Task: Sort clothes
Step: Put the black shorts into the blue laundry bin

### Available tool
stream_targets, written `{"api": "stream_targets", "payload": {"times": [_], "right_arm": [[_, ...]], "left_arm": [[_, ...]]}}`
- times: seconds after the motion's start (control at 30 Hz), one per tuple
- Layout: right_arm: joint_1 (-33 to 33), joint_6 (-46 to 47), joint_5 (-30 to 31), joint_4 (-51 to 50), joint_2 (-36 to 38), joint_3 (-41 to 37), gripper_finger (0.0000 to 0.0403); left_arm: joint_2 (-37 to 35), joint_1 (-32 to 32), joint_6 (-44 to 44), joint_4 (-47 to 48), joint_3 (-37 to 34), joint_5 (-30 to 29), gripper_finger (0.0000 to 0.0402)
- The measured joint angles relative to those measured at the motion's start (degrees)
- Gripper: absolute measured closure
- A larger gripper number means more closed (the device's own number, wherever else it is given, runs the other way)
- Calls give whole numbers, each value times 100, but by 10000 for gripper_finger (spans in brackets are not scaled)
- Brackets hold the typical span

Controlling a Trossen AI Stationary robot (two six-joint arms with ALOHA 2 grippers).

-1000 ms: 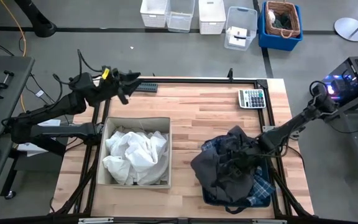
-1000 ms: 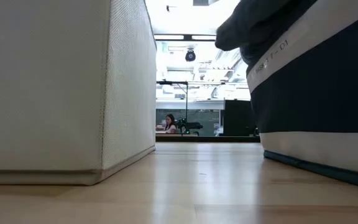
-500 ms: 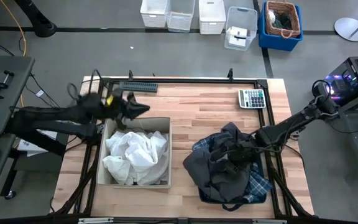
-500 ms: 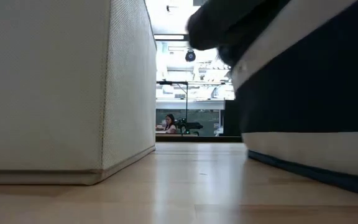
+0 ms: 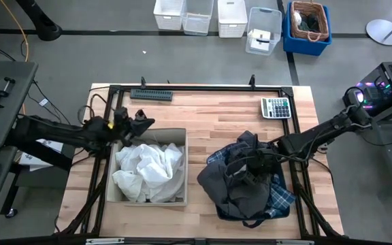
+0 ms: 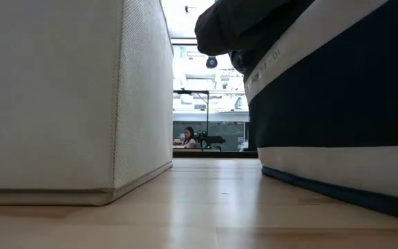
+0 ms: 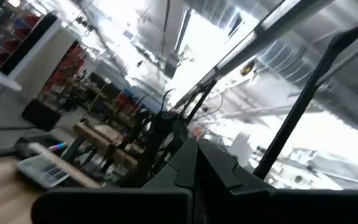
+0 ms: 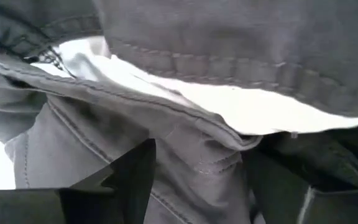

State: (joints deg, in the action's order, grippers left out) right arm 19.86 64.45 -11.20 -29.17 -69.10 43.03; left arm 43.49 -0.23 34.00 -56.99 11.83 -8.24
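Observation:
White clothes [image 5: 148, 167] fill the beige bin [image 5: 117, 178] on the table's left. On the right, a dark grey garment [image 5: 223, 184] is heaped over a blue-and-white plaid shirt [image 5: 282, 199] in the navy bin [image 6: 337, 111] and hangs over the bin's left rim. My right gripper [image 5: 250, 169] stands open in the grey folds [image 8: 229, 37]. My left gripper [image 5: 143, 121] hovers shut and holding nothing over the beige bin's far left corner. My right gripper comes in slanting down from the table's right, its open fingers [image 8: 135, 177] on either side of a fold of the dark grey garment [image 8: 197, 155]. Whether they touch the cloth, I cannot tell.
A calculator [image 5: 275, 107] lies at the far right of the table and a dark strip [image 5: 152, 94] lies along the far edge. Bare wood [image 5: 206, 126] runs between the two bins. Black frame rails border the table. Storage boxes stand on the floor beyond.
My left gripper has come from the far edge toward the beige bin's far left corner, lowering and shutting. My right gripper has gone toward the table's left, and the navy bin with its heaped dark grey garment has slid left, narrowing the gap to the beige bin.

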Motion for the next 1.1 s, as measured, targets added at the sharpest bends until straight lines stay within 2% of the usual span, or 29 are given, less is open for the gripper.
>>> {"api": "stream_targets", "payload": {"times": [0.13, 0.27, 0.4, 0.5, 0.6, 0.73, 0.83, 0.97, 1.1], "right_arm": [[0, 101, 6, -62, 0, 0, 167], [0, 81, 78, -68, 0, 0, 167], [0, 127, 105, -80, 2, 2, 167], [0, 223, 105, -78, 4, 2, 167], [0, 258, 105, -77, 4, 2, 167], [0, 258, 105, -78, 4, 2, 167], [0, 236, 104, -78, 4, 2, 167], [2, 122, 178, -90, 4, 2, 167], [2, 138, 270, -101, 7, 4, 167]], "left_arm": [[-384, 0, -306, 146, 70, 188, 401], [-455, 7, -435, 856, 60, 195, 401], [-505, 7, -422, 408, 53, 358, 401], [-957, 7, -615, 539, 55, 414, 401], [-1638, 7, -643, 1730, 138, 398, 401], [-2396, 7, -413, 5110, 884, 325, 401], [-2602, 7, -499, 6660, 1504, 142, 401], [-2548, -9, -315, 7495, 1643, 190, 401], [-2341, -162, -22, 6978, 1203, 332, 401]]}}
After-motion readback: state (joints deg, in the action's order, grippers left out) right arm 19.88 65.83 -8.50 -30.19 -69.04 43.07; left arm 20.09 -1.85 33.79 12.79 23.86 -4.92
